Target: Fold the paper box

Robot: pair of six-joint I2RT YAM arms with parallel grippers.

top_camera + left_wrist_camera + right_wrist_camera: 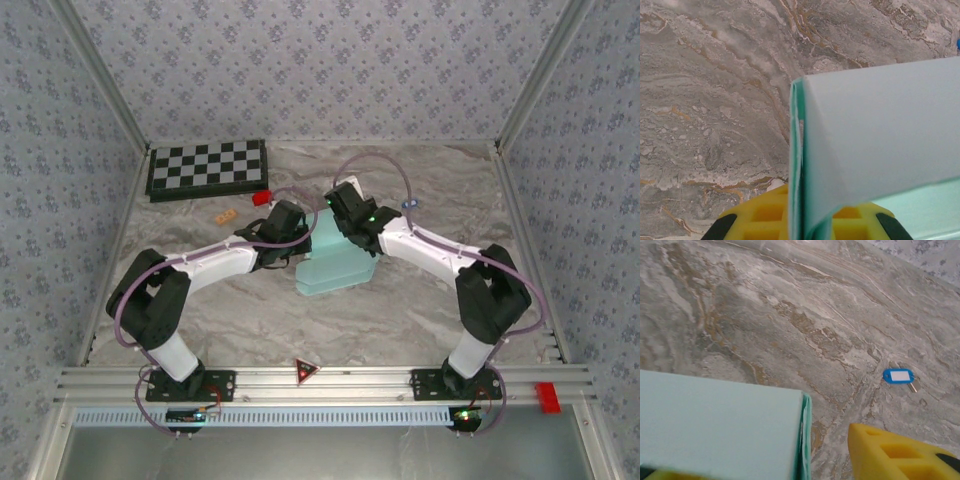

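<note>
Cyan card: the paper box (335,268) sits on the counter (250,320) between my arms, one wall raised. My left pincer (807,222) pinches that wall's folded edge; my right pincer (755,460) is spread, straddling a panel. Risk: an uneven pull could crease or tear the card. Bare counter all round; blue key tag (898,375) lies well clear.

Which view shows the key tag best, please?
Right wrist: the tag lies whole on the table, white label plain. From the top the tag is a tiny speck; the left wrist view catches the tag as a sliver at its right edge.
</note>
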